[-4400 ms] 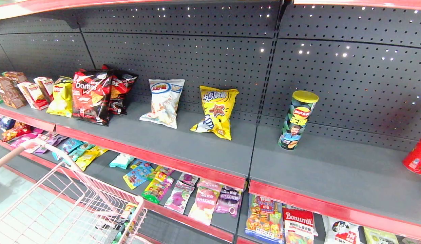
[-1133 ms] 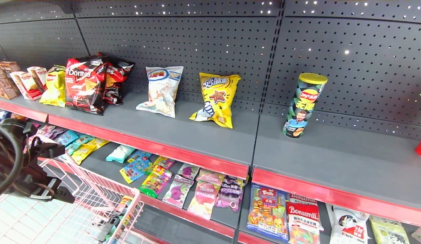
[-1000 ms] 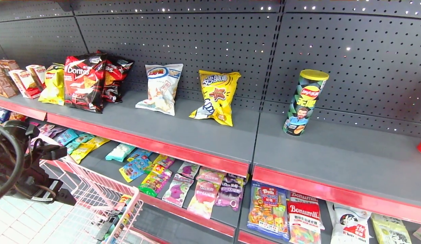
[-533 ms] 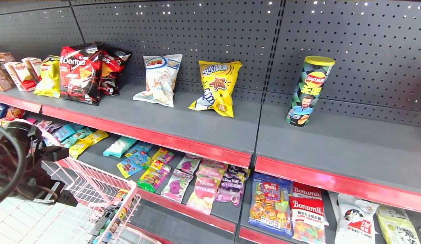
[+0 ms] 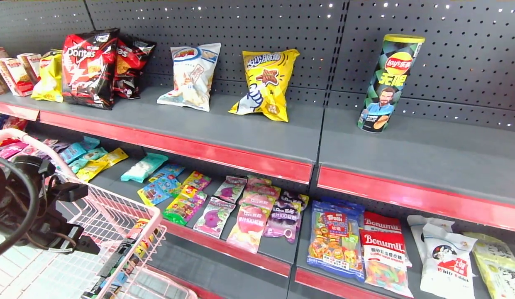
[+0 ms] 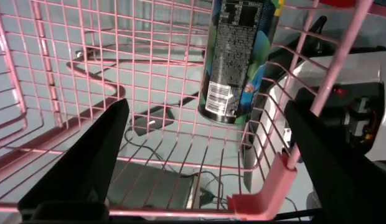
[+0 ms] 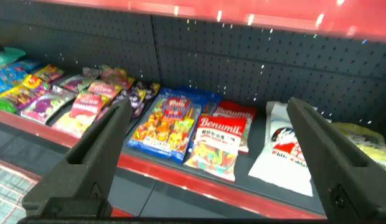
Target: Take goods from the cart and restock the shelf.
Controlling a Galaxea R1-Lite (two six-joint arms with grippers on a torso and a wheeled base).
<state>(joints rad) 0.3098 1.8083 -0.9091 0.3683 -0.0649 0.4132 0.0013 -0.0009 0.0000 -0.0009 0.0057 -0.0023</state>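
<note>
Can [image 6: 233, 56]: lying on its side along the cart's edge, ungrasped. Left gripper [image 6: 205, 106] facing it, fingers apart; right gripper [image 7: 205, 112] likewise apart, before the lower shelf [image 7: 157, 169]. Risk: fingers snagging cart wire, nudging the can.

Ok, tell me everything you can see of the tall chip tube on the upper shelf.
The chip tube is a cylinder with a yellow lid, wrapped in green and black diamonds, with a red and yellow logo and a printed figure in blue near the base. It stands upright, lid on, on the grey upper shelf, in the bay right of the divider, near the pegboard back. Only the shelf touches it; the yellow snack bag is apart.
</note>
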